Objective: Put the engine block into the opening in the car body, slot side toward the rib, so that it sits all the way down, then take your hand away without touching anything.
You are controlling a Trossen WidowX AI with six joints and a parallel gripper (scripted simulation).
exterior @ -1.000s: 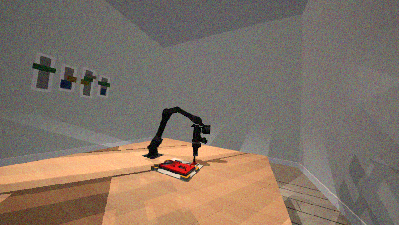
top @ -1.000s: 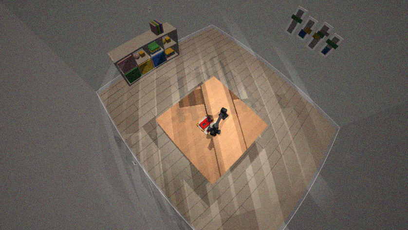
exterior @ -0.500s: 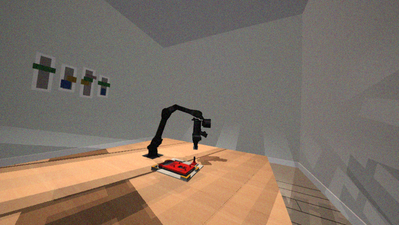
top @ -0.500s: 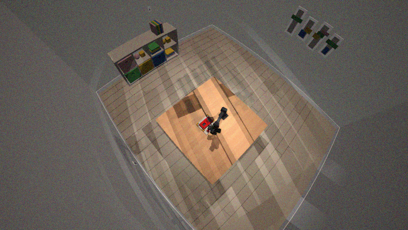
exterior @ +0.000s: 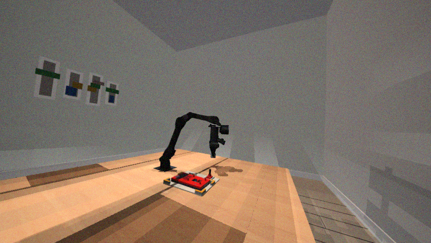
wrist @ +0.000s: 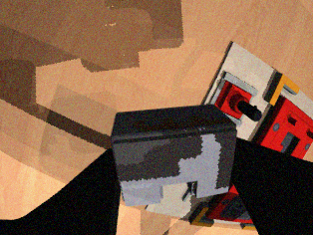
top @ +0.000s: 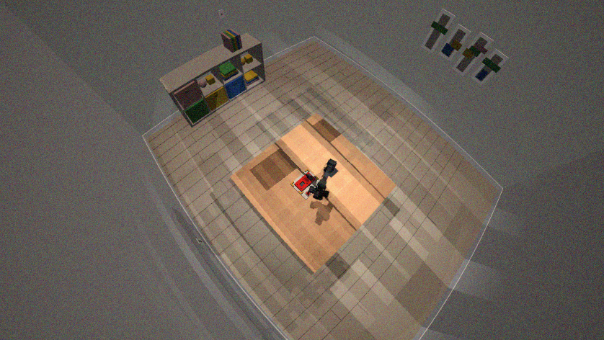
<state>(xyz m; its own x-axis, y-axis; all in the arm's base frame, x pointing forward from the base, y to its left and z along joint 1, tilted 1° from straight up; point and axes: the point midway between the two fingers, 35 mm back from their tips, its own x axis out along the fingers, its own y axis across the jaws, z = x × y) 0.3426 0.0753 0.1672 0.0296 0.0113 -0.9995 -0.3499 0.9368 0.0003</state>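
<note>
Grey-walled room, wood bench (exterior: 120, 193) under angled light. My jaws are clenched on the engine block (wrist: 173, 160), a dark grey block held between my fingers, raised well above the bench. The red car body (exterior: 193, 180) lies on its white base plate (exterior: 183, 186) below, toward the near left of me.

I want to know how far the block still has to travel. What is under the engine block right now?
The engine block, clamped in the gripper, hangs in the air. Beneath it show bare table and an edge of the red car body; the block hides the rest.
</note>
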